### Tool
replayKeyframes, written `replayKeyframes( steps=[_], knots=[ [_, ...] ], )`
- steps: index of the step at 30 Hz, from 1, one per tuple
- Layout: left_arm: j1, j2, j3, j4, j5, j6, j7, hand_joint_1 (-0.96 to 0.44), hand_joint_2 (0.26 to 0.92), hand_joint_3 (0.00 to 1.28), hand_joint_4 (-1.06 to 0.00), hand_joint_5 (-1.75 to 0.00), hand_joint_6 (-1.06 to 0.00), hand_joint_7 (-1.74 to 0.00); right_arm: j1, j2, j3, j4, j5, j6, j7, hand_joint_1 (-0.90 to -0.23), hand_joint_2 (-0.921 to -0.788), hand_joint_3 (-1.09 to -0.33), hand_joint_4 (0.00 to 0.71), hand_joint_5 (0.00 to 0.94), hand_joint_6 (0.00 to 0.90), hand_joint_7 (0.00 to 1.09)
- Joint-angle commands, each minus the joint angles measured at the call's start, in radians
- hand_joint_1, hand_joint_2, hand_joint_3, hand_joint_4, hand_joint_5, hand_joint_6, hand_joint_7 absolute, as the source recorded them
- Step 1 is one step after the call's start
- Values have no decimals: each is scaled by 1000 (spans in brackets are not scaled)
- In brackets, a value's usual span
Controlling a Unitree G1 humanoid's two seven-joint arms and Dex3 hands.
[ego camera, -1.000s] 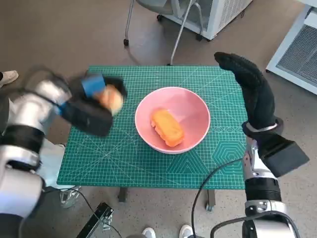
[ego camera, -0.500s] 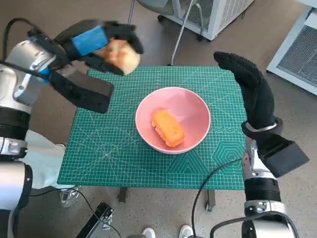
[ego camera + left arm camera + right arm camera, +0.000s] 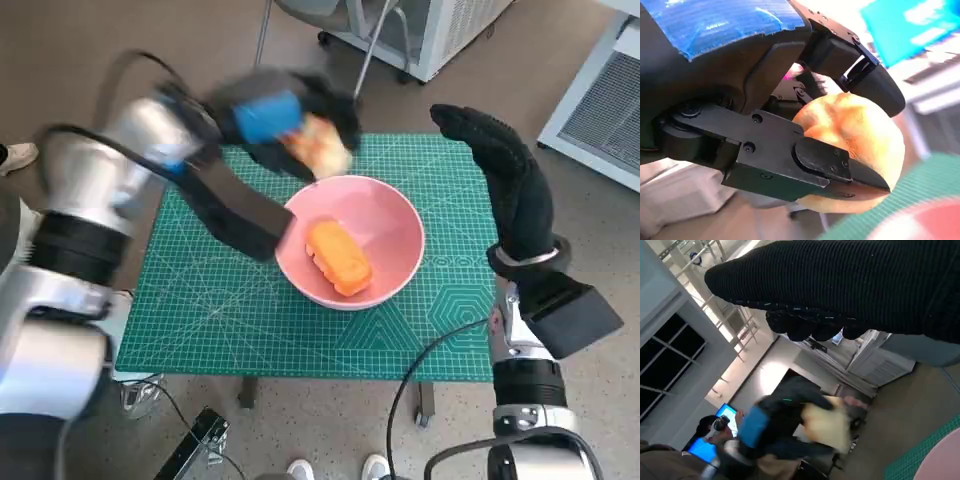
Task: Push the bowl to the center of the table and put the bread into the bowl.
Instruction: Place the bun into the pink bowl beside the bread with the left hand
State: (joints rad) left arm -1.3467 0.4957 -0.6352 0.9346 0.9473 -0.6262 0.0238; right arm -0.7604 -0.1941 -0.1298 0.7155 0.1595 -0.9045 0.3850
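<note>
The pink bowl (image 3: 385, 225) stands near the middle of the green mat, with an orange loaf of bread (image 3: 338, 256) lying inside it. My left hand (image 3: 275, 120) holds a round pale bread roll (image 3: 318, 147) in the air just above the bowl's far left rim. In the left wrist view the black fingers (image 3: 830, 160) clamp the roll (image 3: 865, 135) from both sides. The right wrist view shows the left hand (image 3: 775, 427) and roll (image 3: 827, 425) blurred. My right hand (image 3: 510, 180), gloved, stands upright at the mat's right edge with fingers straight, holding nothing.
The green cutting mat (image 3: 230, 310) covers the small table. Chair legs (image 3: 360, 70) and white cabinets (image 3: 600, 100) stand on the floor beyond the table. A person sits by a blue screen (image 3: 705, 440) in the right wrist view. Cables hang below the table's front edge.
My left hand has carried the roll up from the mat's left side and across to the right, arriving above the bowl's far left rim. The right hand and bowl have stayed put.
</note>
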Motion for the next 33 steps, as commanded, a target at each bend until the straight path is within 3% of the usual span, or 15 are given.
replayKeyframes(
  steps=[1, 11, 13, 14, 16, 17, 18, 20, 24, 33],
  knots=[
    [5, -51, -46, 54, 31, -13, 28, -1, 921, 121, -552, -1178, -649, -1267, 35, -1, 3, -8, -5, 10, -8, -626, -921, -772, 305, 5, -1, 675],
    [39, -150, -106, 152, 53, 47, 4, -1, 920, 76, -628, -1239, -666, -1121, 52, -6, 0, -28, -3, 17, -12, -621, -921, -775, 305, 5, -1, 674],
    [56, -167, -92, 183, 17, 69, -67, -2, 920, 82, -650, -1188, -632, -1175, 58, -7, -1, -38, -5, 21, -15, -620, -921, -776, 305, 5, -1, 673],
    [63, -172, -83, 194, -1, 78, -103, 69, 920, 106, -627, -1226, -566, -1076, 60, -8, -1, -42, -6, 22, -16, -620, -921, -776, 305, 5, -1, 673],
    [70, -171, -81, 202, -16, 100, -179, 234, 921, 170, -561, -1325, -486, -681, 64, -9, -1, -51, -8, 26, -20, -620, -921, -776, 305, 5, -1, 673],
    [71, -168, -85, 201, -17, 111, -215, 15, 849, 139, -359, -848, -311, -437, 66, -9, 0, -55, -10, 27, -22, -621, -921, -776, 305, 5, -1, 673],
    [67, -169, -93, 201, -14, 133, -269, -65, 824, 128, -287, -678, -249, -349, 69, -10, -1, -59, -11, 29, -24, -621, -921, -776, 305, 5, -1, 673],
    [52, -183, -103, 202, -13, 180, -372, -421, 746, 82, -117, -277, -101, -142, 74, -13, -2, -67, -15, 30, -27, -622, -921, -776, 305, 5, -1, 672],
    [50, -193, -95, 184, -24, 235, -468, -719, 687, 41, -24, -57, -20, -29, 80, -20, -4, -78, -23, 32, -36, -626, -921, -775, 305, 5, -1, 661],
    [72, -156, -87, 157, -26, 208, -406, -923, 690, 26, 0, -2, 0, 0, 71, -29, -3, -65, -33, 32, -52, -633, -921, -770, 296, 0, -1, 632]
  ],
)
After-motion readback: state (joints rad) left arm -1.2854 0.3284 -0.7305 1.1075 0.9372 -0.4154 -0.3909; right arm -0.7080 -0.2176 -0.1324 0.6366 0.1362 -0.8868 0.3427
